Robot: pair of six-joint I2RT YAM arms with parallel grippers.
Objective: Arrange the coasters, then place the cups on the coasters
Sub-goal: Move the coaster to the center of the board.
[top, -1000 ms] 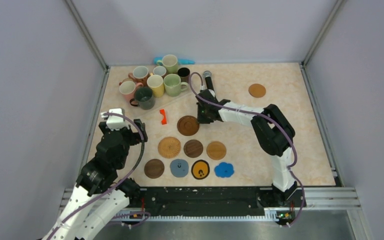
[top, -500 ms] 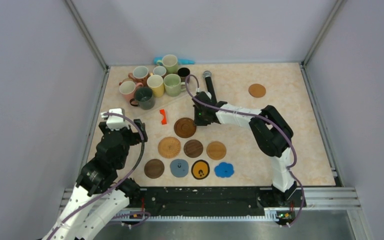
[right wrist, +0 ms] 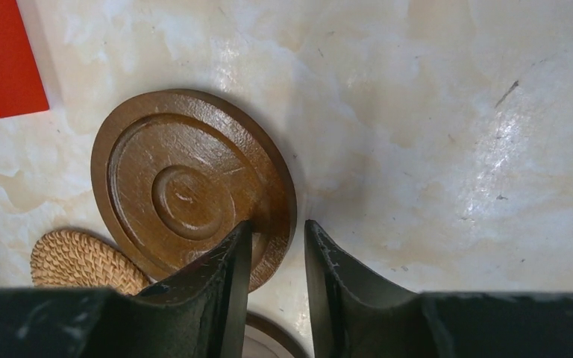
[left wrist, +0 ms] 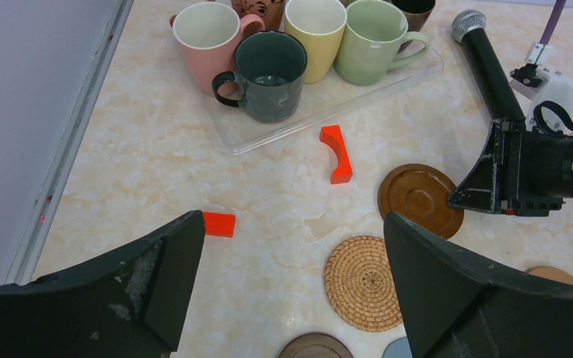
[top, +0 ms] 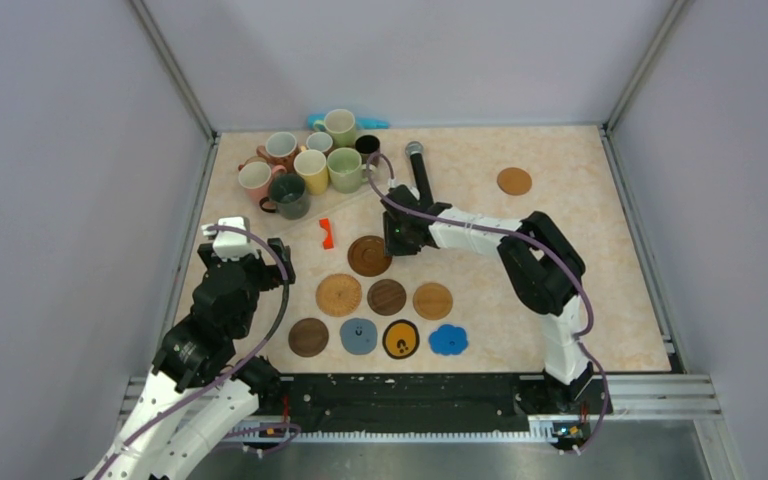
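The large dark brown coaster (top: 369, 255) (right wrist: 186, 186) lies flat on the table above the rows of coasters. My right gripper (top: 393, 238) (right wrist: 277, 227) is low at its right rim, jaws slightly apart and straddling the rim, with a gap showing. Below lie a rattan coaster (top: 339, 294), a dark one (top: 387, 296) and a tan one (top: 433, 300), then brown (top: 308, 337), grey-blue (top: 359, 335), black-and-yellow (top: 401, 339) and blue scalloped (top: 448, 340) ones. Another tan coaster (top: 514, 181) sits far right. The cups (top: 311, 170) stand clustered at the back left. My left gripper (top: 243, 258) (left wrist: 291, 224) hovers wide open, empty.
The cups stand on a clear tray (left wrist: 298, 123). A black microphone (top: 418, 170) lies behind my right gripper. A curved red piece (top: 327, 233) lies left of the brown coaster, and a small red block (left wrist: 218, 224) near my left gripper. Grey walls enclose the table.
My right gripper moved a little left with the dark brown coaster, and its jaws have parted at the rim. The left arm has not moved.
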